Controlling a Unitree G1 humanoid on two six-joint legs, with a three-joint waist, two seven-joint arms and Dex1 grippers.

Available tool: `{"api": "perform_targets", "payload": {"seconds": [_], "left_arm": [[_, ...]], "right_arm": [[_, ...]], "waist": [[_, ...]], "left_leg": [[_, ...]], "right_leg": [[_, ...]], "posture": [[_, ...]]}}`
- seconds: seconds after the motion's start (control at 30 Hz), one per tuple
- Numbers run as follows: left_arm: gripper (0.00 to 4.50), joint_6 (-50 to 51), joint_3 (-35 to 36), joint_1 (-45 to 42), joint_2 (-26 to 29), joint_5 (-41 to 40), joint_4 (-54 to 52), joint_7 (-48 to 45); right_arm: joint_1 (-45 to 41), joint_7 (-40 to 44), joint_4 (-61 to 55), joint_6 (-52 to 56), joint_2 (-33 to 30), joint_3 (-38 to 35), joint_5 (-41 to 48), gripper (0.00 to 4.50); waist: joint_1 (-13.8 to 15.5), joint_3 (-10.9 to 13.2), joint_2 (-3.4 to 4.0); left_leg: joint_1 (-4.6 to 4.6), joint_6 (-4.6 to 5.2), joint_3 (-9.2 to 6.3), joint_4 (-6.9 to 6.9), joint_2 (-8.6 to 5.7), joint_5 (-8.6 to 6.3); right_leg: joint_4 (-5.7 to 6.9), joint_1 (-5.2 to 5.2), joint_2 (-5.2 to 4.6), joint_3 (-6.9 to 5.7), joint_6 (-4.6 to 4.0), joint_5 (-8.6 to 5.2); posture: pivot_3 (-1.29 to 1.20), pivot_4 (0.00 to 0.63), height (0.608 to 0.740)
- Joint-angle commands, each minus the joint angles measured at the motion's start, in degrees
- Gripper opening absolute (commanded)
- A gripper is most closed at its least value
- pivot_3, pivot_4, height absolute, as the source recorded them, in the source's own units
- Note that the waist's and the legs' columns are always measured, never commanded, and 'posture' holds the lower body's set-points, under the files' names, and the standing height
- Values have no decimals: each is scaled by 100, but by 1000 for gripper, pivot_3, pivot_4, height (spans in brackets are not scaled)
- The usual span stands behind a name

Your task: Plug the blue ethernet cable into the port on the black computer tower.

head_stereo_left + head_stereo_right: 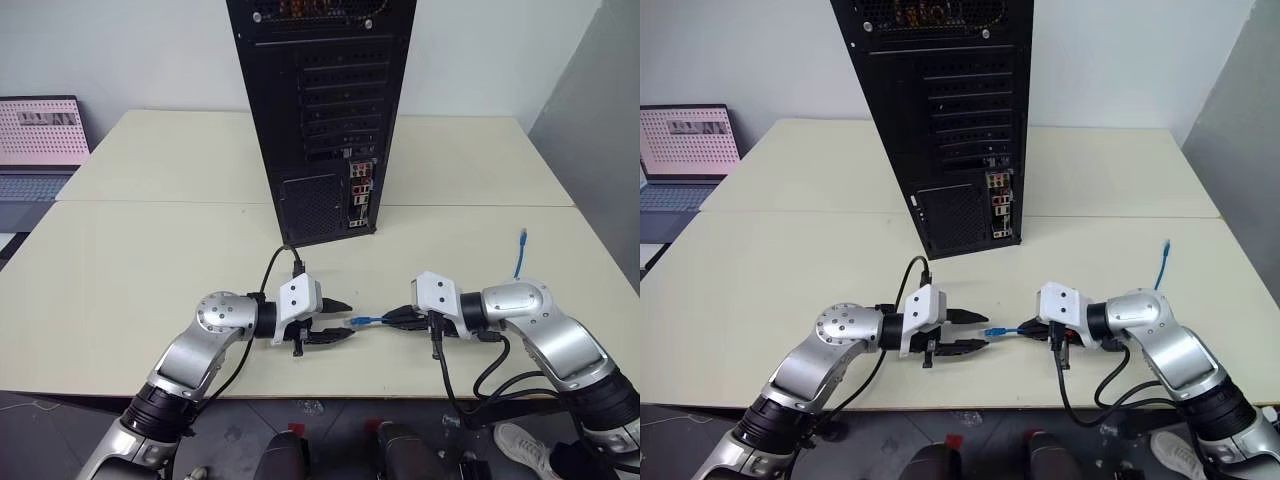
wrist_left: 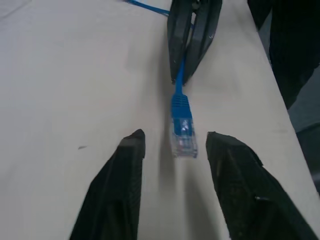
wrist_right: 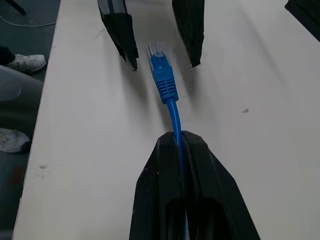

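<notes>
Nearest, just above the table's (image 1: 120,290) front edge, the right gripper (image 3: 179,137) is pinching the blue ethernet cable (image 3: 172,112) between closed fingers, just behind its ribbed blue boot. The clear plug (image 2: 183,140) is sticking out level toward the left gripper (image 2: 172,142), whose fingers are standing apart on either side of it, not touching. Farther back, the cable's other end (image 1: 521,250) is lying near the right edge. Beyond, the black computer tower (image 1: 320,110) is standing upright, its port (image 1: 358,195) strip facing the grippers.
</notes>
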Motion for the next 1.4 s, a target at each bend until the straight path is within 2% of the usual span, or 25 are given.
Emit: {"api": "perform_targets", "payload": {"seconds": [0.03,0.17,0.27,0.3,0.47,0.67,0.73,0.77,0.87,0.97,1.03,1.2,1.3,1.4], "left_arm": [[2131,-83,103,15,17,-146,-133,-103],[2131,-81,65,28,38,-142,-128,-160],[1663,-99,33,55,75,-110,-100,-203],[1299,-121,25,56,83,-77,-81,-206],[288,-183,24,51,49,7,-33,-172],[284,-617,-22,34,36,286,107,-92],[284,-1200,-54,57,27,556,221,7],[284,-1531,-55,62,14,684,280,64],[284,-2737,3,44,-39,1107,519,370],[284,-3470,129,75,-98,1320,762,734],[284,-4320,230,109,-58,1619,981,1087],[284,-6663,447,14,86,2678,1526,2122],[284,-7394,554,-81,81,3095,1736,2597],[284,-7716,619,-195,59,3401,1899,2984]], "right_arm": [[-102,58,-82,-132,-30,-21,-36,0],[-98,71,-86,-136,-27,-27,-36,0],[-98,77,-98,-133,-27,-38,-26,0],[-98,75,-101,-131,-25,-43,-22,0],[-76,75,-119,-147,-31,-56,-16,0],[-124,-51,-107,-78,64,-83,-11,0],[-131,58,-57,-158,-28,-77,-34,496],[-137,107,-35,-182,-73,-98,-28,548],[-119,309,-93,-82,-310,-354,190,1320],[-43,470,-248,128,-553,-656,525,2113],[42,416,-436,625,-586,-1030,1033,2632],[143,-236,-845,1872,-160,-1595,2079,2688],[132,-607,-1013,2324,144,-1667,2438,2688],[119,-868,-1129,2630,368,-1647,2711,2688]], "waist": [[0,0,0],[0,0,0],[-1,0,0],[0,0,0],[0,0,0],[-1,0,0],[1,0,0],[2,0,0],[12,0,0],[16,0,0],[13,0,0],[0,-1,0],[12,0,1],[17,-1,0]], "left_leg": [[0,0,0,0,0,0],[0,0,0,0,0,0],[0,0,0,0,0,0],[0,0,0,0,0,0],[0,0,0,0,0,0],[0,0,0,0,0,0],[0,0,0,0,0,0],[0,0,0,0,0,0],[0,0,0,0,0,0],[-1,0,0,0,0,0],[-1,0,0,0,0,0],[0,0,-2,-3,6,0],[0,0,-1,-2,6,0],[-6,0,1,-2,5,0]], "right_leg": [[0,0,0,0,0,0],[0,0,0,0,1,0],[0,0,0,-1,1,0],[0,0,0,-1,0,0],[0,0,0,-1,2,-1],[0,0,0,-1,2,-1],[0,0,0,0,2,-1],[0,0,0,0,1,-1],[-1,0,-2,1,-8,5],[-2,0,-5,4,-21,12],[-2,0,-6,4,-21,12],[-2,0,-6,14,-23,14],[-1,0,-8,15,-22,14],[-1,0,-10,11,-20,15]], "posture": [[0,150,740],[0,150,740],[0,150,740],[0,150,740],[0,150,740],[0,150,740],[0,150,740],[0,150,740],[0,150,740],[0,150,740],[0,150,740],[0,150,740],[0,150,740],[0,150,740]]}}
